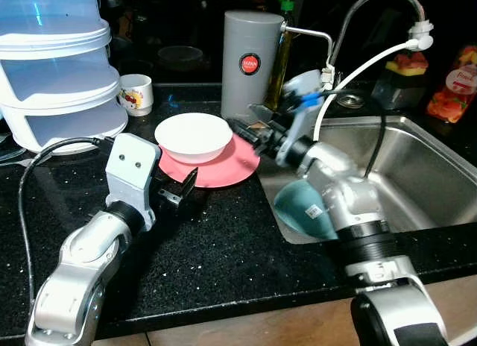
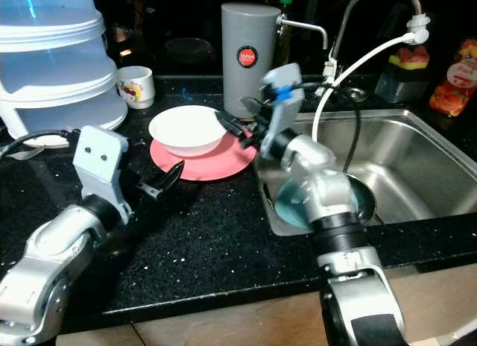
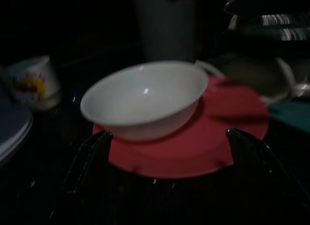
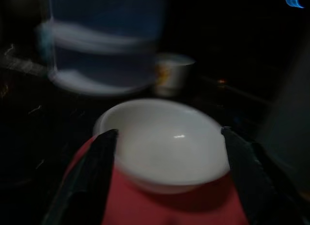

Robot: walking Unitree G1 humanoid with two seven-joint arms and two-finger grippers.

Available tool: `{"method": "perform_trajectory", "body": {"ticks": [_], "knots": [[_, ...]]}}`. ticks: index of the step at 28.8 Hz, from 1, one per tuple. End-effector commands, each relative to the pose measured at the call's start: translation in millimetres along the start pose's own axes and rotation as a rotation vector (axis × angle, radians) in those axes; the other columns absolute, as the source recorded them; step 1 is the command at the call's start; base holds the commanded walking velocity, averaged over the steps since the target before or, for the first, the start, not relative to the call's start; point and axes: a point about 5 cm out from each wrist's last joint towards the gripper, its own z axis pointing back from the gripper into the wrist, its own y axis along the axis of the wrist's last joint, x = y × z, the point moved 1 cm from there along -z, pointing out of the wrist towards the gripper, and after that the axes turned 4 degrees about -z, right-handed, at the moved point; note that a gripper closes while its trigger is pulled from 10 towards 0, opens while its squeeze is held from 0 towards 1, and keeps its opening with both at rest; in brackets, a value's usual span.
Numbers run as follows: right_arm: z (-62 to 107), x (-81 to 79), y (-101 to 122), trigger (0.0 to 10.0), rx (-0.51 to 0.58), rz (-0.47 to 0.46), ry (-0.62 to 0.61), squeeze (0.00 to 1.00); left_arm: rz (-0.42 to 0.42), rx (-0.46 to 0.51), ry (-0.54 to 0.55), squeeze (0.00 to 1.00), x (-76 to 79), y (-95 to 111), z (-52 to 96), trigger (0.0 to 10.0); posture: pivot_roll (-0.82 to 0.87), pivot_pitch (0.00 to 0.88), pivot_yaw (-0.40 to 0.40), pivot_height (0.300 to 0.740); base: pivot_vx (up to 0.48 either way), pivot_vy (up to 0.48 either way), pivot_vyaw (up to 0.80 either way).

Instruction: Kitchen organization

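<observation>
A white bowl (image 1: 192, 136) sits on a pink plate (image 1: 223, 167) on the black counter (image 1: 216, 241). My left gripper (image 1: 177, 188) is low over the counter at the plate's near-left edge, open, with its fingers spread toward the plate and nothing between them. My right gripper (image 1: 246, 131) reaches in from the sink side above the plate's right part, open and pointing at the bowl. In the right wrist view the bowl (image 4: 167, 145) lies between and beyond its spread fingers (image 4: 94, 171). In the left wrist view the bowl (image 3: 145, 99) and plate (image 3: 184, 157) are just ahead.
A steel sink (image 1: 425, 174) on the right holds a teal bowl (image 1: 302, 204) under my right arm. Behind the plate stand a grey canister (image 1: 251, 63), a mug (image 1: 136, 94) and stacked plastic containers (image 1: 56, 70). A faucet (image 1: 373, 3) with a white hose arches over the sink.
</observation>
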Motion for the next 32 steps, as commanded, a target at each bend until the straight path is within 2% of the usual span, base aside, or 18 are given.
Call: {"method": "perform_trajectory", "body": {"ticks": [1, 2, 11, 17, 22, 26, 32], "knots": [[-8.3, -11.7, -5, 10.0, -0.022, 0.13, 0.048, 0.75, -0.01, -0.061, 0.032, 0.0, -6.5, -11, 3.5, 10.0, 0.02, 0.045, -0.037, 0.74, 0.0, 0.0, 0.0], [-13.7, -16.0, -7, 10.0, -0.021, 0.153, 0.06, 0.0, -0.019, -0.071, 0.037, 0.0, -8.5, -13, 4.6, 10.0, 0.02, 0.045, -0.037, 0.74, 0.0, 0.0, 0.0], [-37.6, -28.7, -4, 10.0, 0.014, 0.141, 0.133, 0.0, -0.033, -0.063, 0.011, 0.0, -11.9, -9, 5.9, 10.0, 0.04, 0.052, -0.056, 0.74, 0.0, 0.0, 0.0], [-44.3, -33.4, -8, 10.0, 0.005, 0.15, 0.167, 0.0, -0.026, -0.064, -0.025, 0.0, -8.0, -7, 8.4, 10.0, 0.04, 0.06, -0.058, 0.74, 0.0, 0.0, 0.0], [-52.2, -41.3, -25, 10.0, -0.095, 0.109, 0.232, 0.0, 0.01, -0.05, -0.119, 0.0, 3.4, -3, 11.6, 10.0, 0.05, 0.076, -0.057, 0.74, 0.0, 0.0, 0.0], [-54.3, -41.2, -25, 10.0, -0.102, 0.115, 0.228, 0.0, 0.011, -0.05, -0.139, 0.0, 5.5, -3, 12.0, 10.0, 0.05, 0.076, -0.057, 0.74, 0.0, 0.0, 0.0], [-60.4, -37.9, -28, 10.0, -0.146, 0.185, 0.164, 0.0, 0.019, -0.071, -0.159, 0.0, 7.7, -3, 13.4, 10.0, 0.04, 0.083, -0.052, 0.74, 0.0, 0.0, 0.0]]}}
